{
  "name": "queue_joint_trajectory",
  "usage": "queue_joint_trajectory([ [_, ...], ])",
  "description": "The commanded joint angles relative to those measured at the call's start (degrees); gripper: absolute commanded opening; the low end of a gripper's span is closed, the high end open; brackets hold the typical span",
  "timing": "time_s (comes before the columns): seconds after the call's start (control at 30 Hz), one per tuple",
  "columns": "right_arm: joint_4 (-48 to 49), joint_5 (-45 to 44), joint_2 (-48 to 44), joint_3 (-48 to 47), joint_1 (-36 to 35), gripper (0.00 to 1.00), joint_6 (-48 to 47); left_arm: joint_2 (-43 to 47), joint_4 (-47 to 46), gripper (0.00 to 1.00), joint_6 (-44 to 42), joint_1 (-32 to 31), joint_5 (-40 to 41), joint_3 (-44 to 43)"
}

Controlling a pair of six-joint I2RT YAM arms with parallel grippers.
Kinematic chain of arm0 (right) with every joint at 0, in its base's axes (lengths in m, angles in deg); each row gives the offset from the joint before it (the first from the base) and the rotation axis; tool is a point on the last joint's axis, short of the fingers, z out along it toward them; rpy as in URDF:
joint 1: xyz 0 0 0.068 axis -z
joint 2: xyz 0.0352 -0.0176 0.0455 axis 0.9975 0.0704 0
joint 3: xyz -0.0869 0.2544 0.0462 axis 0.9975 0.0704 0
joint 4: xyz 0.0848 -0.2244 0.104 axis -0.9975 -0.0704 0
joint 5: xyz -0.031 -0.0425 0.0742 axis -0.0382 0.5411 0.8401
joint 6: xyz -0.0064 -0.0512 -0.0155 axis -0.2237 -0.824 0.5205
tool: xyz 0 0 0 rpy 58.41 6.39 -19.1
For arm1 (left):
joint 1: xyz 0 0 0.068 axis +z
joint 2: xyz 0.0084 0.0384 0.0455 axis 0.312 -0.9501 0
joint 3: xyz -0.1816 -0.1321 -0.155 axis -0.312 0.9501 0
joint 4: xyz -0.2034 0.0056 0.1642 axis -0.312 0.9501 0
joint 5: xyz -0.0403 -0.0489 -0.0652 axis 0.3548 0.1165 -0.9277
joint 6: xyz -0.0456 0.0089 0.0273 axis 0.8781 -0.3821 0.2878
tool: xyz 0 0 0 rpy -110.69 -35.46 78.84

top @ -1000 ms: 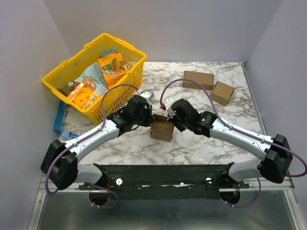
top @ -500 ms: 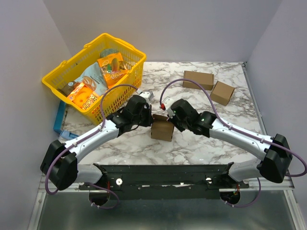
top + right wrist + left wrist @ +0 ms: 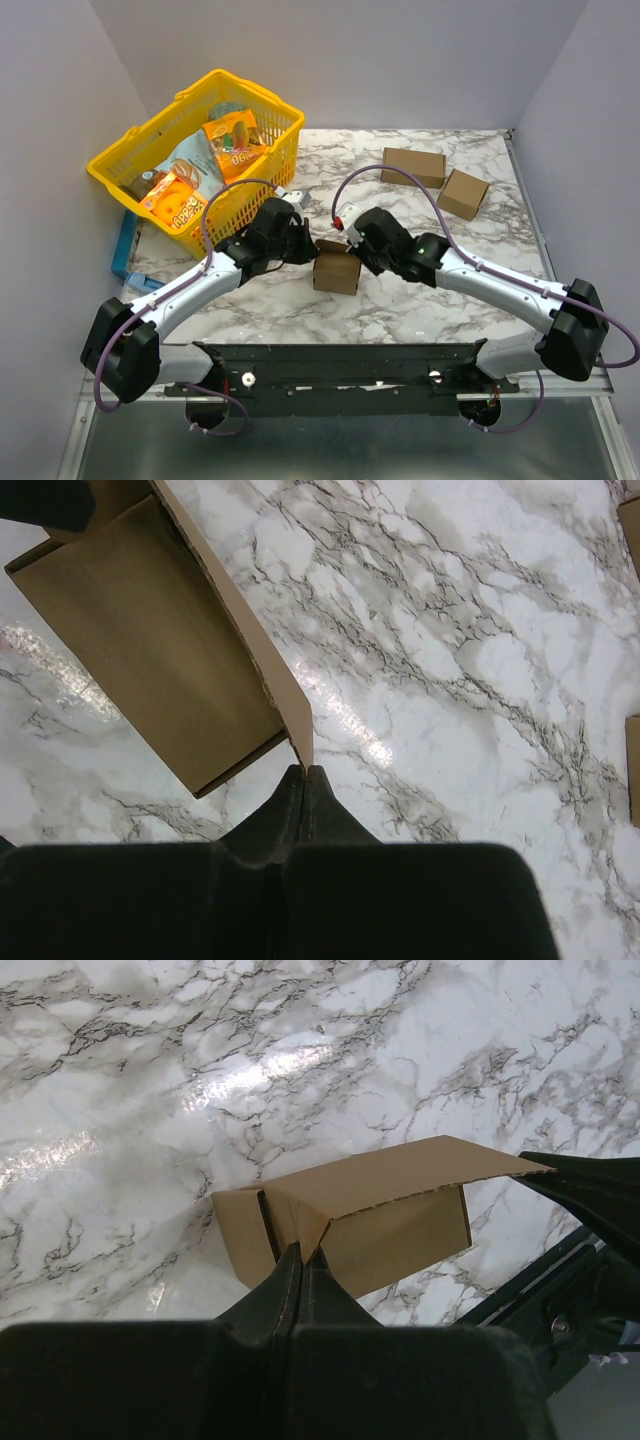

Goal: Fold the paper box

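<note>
Moved: since a second ago the left arm's wrist has swung slightly toward the basket, the right arm has edged in after it, and the paper box (image 3: 337,270) has hardly shifted.
Box: brown card, sitting mid-tabletop between the two arms, well apart from everything else.
Progress: partly formed, I judge. The walls already make a shallow body, but one broad flap juts out unfolded and an end seam gapes.
Left to do: probably bringing that flap down and tucking the end tabs in; the closing folds look undone.
Left hand (image 3: 303,1255): fingers pressed shut, tips right at a creased corner on the box's near end. Whether a sliver of card sits between them, I cannot tell.
Right hand (image 3: 305,772): also closed tight, its tips meeting the free corner of the jutting flap; the box body lies just beyond, up and to the left in its own view.
Tabletop (image 3: 420,310): marbled white, bare around the box.
Further out: two neat cardboard cuboids, one long (image 3: 412,166) and one squarish (image 3: 464,193), sit near the far right; a yellow basket (image 3: 120,165) of snack packets stands far left.
</note>
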Motion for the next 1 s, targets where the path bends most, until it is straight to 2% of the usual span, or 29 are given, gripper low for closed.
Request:
queue_joint_trajectory([
  [0.0,-0.37,1.08,1.70,0.46,-0.73,0.01,0.33,0.81,-3.85,0.00,1.90,-0.36,-5.07,0.12],
  [0.37,-0.28,0.82,1.70,0.55,-0.81,0.01,0.33,1.60,1.95,0.00,-4.25,-0.36,3.98,0.65],
  [0.97,-0.46,0.29,2.05,0.46,-0.90,0.01,0.41,-0.15,3.53,0.00,-8.65,-2.38,8.20,0.57],
])
